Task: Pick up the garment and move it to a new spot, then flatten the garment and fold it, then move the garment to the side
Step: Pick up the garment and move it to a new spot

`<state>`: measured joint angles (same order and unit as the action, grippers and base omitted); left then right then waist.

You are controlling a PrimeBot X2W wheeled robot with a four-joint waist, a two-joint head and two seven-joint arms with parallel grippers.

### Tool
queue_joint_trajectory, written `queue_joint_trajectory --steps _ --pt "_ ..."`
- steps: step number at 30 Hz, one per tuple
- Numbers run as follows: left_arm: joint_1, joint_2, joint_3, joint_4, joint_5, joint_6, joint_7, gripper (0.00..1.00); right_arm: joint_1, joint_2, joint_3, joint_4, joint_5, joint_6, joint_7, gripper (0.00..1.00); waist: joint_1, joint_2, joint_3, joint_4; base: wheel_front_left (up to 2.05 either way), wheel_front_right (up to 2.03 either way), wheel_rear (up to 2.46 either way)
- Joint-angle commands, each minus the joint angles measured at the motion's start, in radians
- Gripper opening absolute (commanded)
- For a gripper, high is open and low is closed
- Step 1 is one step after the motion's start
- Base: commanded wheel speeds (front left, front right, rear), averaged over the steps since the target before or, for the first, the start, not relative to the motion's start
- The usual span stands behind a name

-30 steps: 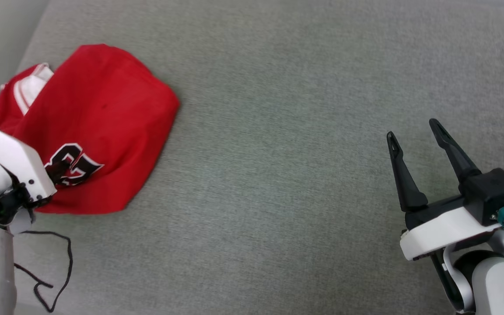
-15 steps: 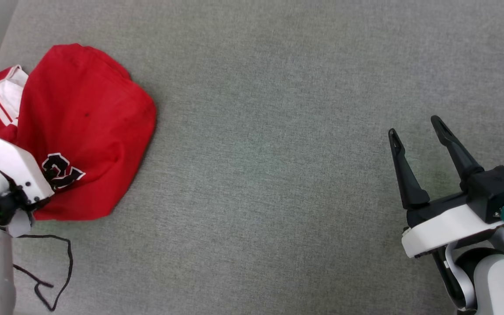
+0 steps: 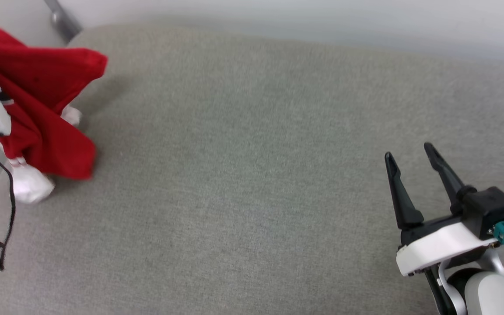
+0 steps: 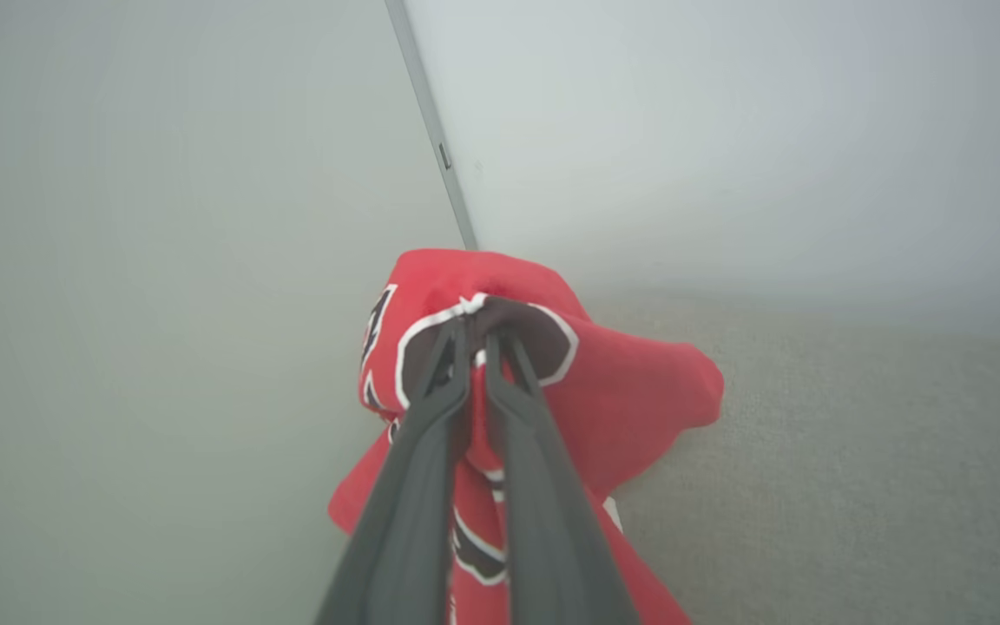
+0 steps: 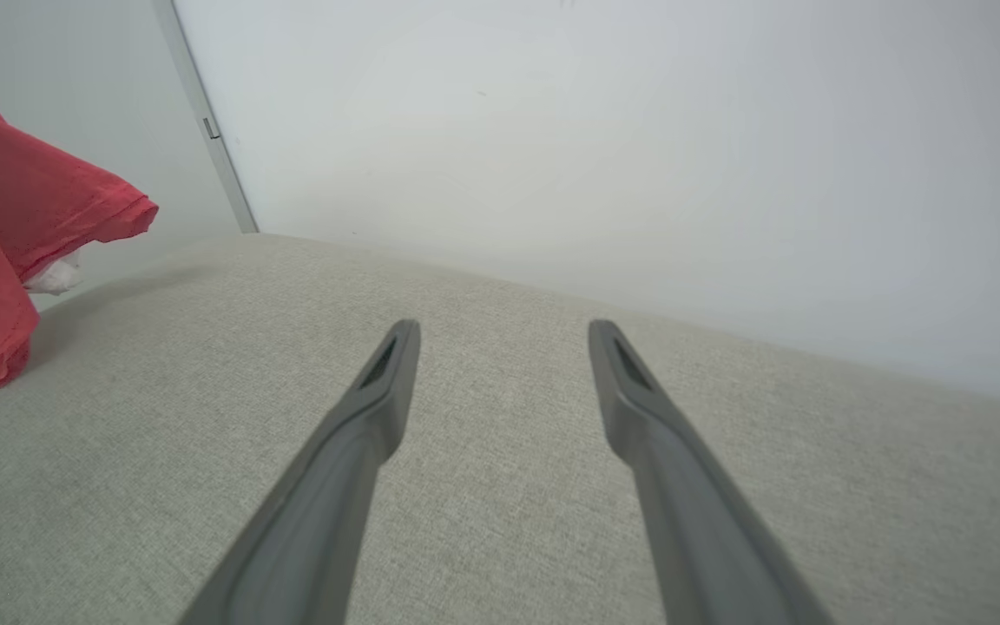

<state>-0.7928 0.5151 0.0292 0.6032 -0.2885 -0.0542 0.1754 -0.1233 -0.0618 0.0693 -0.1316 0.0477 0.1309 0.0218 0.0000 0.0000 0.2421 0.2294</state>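
One shirt [image 3: 46, 109], red, bunched and hanging at the far left of the head view, over the left edge of the grey cushion [image 3: 252, 175]; white cloth shows at two spots among the lower folds. Cannot tell whether the lowest fold touches the cushion. Two grippers. Left gripper [image 4: 476, 338]: its two dark fingers are clenched together on a fold of the shirt, tips buried in the cloth right at a black, white-outlined patch of print. Right gripper [image 3: 409, 152]: at the lower right of the head view, well apart from the shirt, its two fingers spread wide with nothing between them, above bare cushion. One thin black cable [image 3: 7, 210] loops down by the left arm. One pale wall [image 5: 639, 130] behind the cushion, with one narrow grey strip [image 4: 435, 139] running up it near the shirt. Writing: print on the shirt shows in the left wrist view as black shapes with white edging, crumpled into pieces; no letter or figure can be read. No other labels or marks are legible.
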Motion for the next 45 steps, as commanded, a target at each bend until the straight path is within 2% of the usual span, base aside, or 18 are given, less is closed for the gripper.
queue_joint_trajectory --steps 1,8,12,19,25,31,36,37,38,39,42,45 --pt "-0.023 0.000 -0.014 -0.013 0.016 -0.004 -0.043 0.00 0.019 0.005 -0.005 0.006 0.006 0.000 -0.010 1.00 0.0000 0.0000 -0.056 -0.016 0.00 0.00 0.00" --pt "-0.063 -0.059 -0.080 -0.074 0.041 -0.020 -0.155 0.00 0.066 0.012 -0.011 0.027 0.021 0.000 -0.027 1.00 0.0000 0.0000 -0.141 -0.101 0.00 0.00 0.00" --pt "-0.046 -0.124 -0.125 -0.114 0.033 -0.027 -0.179 0.00 0.093 0.013 -0.013 0.036 0.044 0.000 -0.030 1.00 0.0000 0.0000 -0.183 -0.175 0.00 0.00 0.00" --pt "0.021 -0.270 -0.227 -0.207 -0.004 -0.049 -0.196 0.00 0.133 0.013 -0.032 0.019 0.058 0.000 -0.026 1.00 0.0000 0.0000 -0.219 -0.299 0.00 0.00 0.00" --pt "0.137 -0.375 -0.314 -0.280 -0.052 -0.059 -0.190 0.00 0.148 0.013 -0.055 -0.005 0.061 0.000 -0.019 1.00 0.0000 0.0000 -0.188 -0.353 0.00 0.00 0.00" --pt "0.367 -0.410 -0.389 -0.246 -0.074 -0.052 -0.184 0.00 0.147 0.013 -0.071 -0.007 0.080 0.000 -0.031 1.00 0.0000 0.0000 -0.152 -0.365 0.00 0.00 0.00" --pt "0.522 -0.390 -0.454 -0.181 -0.033 -0.023 -0.158 0.00 0.122 0.013 -0.073 0.001 0.060 0.000 -0.039 1.00 0.0000 0.0000 -0.126 -0.349 0.00 0.00 0.00" --pt "0.537 -0.391 -0.461 -0.175 -0.031 -0.021 -0.158 0.09 0.119 0.013 -0.073 0.003 0.059 0.000 -0.038 1.00 0.0000 0.0000 -0.124 -0.342 0.00 0.00 0.00" --pt "0.550 -0.394 -0.465 -0.174 -0.035 -0.021 -0.160 0.40 0.117 0.013 -0.074 0.004 0.056 0.000 -0.037 1.00 0.0000 0.0000 -0.121 -0.335 0.00 0.00 0.00" --pt "0.554 -0.396 -0.469 -0.175 -0.032 -0.019 -0.170 0.98 0.113 0.013 -0.078 0.006 0.052 0.000 -0.037 1.00 0.0000 0.0000 -0.122 -0.326 0.00 0.00 0.00" --pt "0.555 -0.399 -0.466 -0.185 -0.028 -0.013 -0.203 1.00 0.106 0.013 -0.076 0.010 0.052 0.000 -0.033 1.00 0.0000 0.0000 -0.130 -0.313 0.00 0.00 0.00" --pt "0.539 -0.407 -0.463 -0.228 -0.018 -0.008 -0.283 1.00 0.107 0.013 -0.081 0.010 0.045 0.000 -0.027 1.00 0.0000 0.0000 -0.149 -0.292 0.00 0.00 0.00"
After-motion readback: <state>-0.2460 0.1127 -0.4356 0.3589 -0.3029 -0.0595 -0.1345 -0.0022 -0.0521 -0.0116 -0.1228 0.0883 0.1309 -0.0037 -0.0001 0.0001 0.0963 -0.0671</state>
